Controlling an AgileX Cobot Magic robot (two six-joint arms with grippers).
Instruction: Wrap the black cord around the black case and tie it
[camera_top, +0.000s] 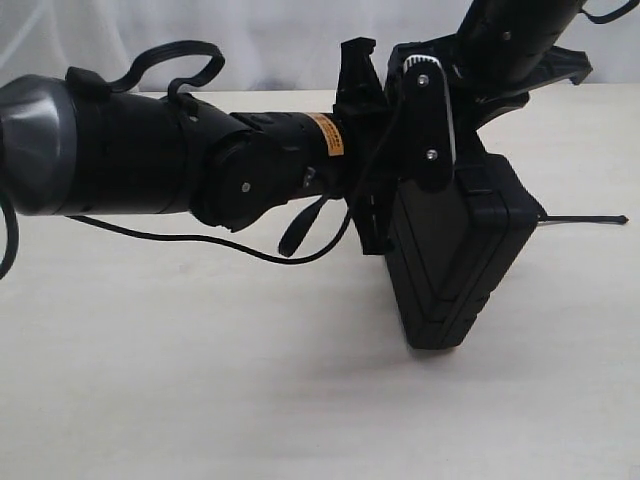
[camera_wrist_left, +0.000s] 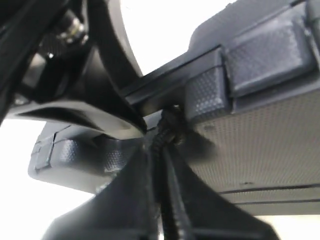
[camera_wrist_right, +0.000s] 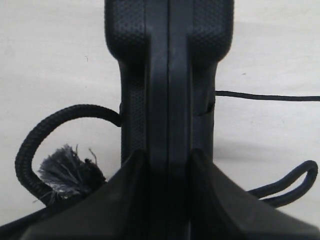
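The black case hangs tilted above the table, and my right gripper clamps its upper edge. In the right wrist view the right gripper is shut on the case's narrow edge. The black cord curls beside the case with a frayed knot, and a thin stretch runs off the other side. My left gripper sits against the case's left side. In the left wrist view the left gripper is shut on the braided cord right at the case's textured corner. One cord end lies on the table.
The pale tabletop spreads below and in front of the case. My thick left arm reaches across from the left, with a thin black line drooping beneath it. A white backdrop stands behind the table.
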